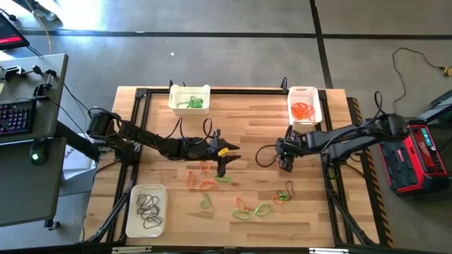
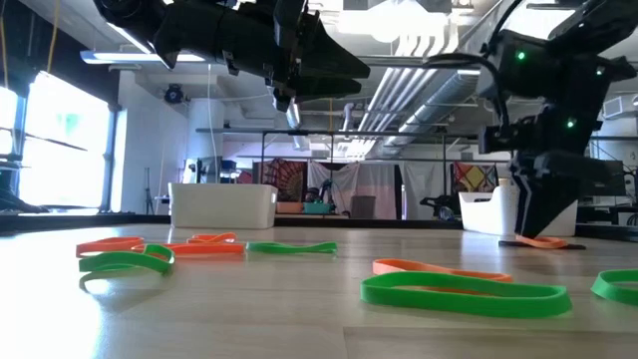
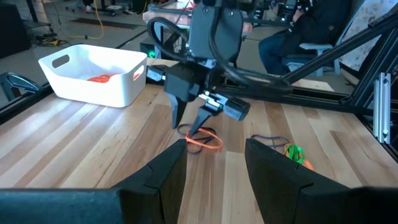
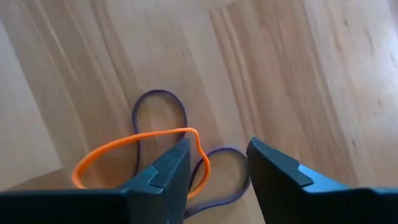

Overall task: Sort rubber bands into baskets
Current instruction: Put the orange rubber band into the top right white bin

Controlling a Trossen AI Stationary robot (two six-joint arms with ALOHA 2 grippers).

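High view: you see the left pincer (image 1: 223, 168) held nearly level over the middle of the tabletop (image 1: 169, 134), above loose orange and green rubber bands (image 1: 205, 185). The right pincer (image 1: 286, 164) is low near the basket with orange bands (image 1: 304, 104). A basket with green bands (image 1: 189, 99) stands at the far edge, and a basket with dark bands (image 1: 146, 210) at the near left corner.
Low view: you see green and orange bands lying flat in front, and one orange band (image 2: 543, 242) under the right pincer (image 2: 543, 227).
Left wrist view: your left pincer (image 3: 214, 165) has its fingers apart and holds nothing; beyond it the right pincer (image 3: 188, 124) stands on an orange band over a dark one.
Right wrist view: your right pincer (image 4: 217, 171) is narrowly apart; one finger (image 4: 163, 177) lies over the orange band (image 4: 121, 152), which crosses a dark purple band (image 4: 158, 109). It grips nothing.
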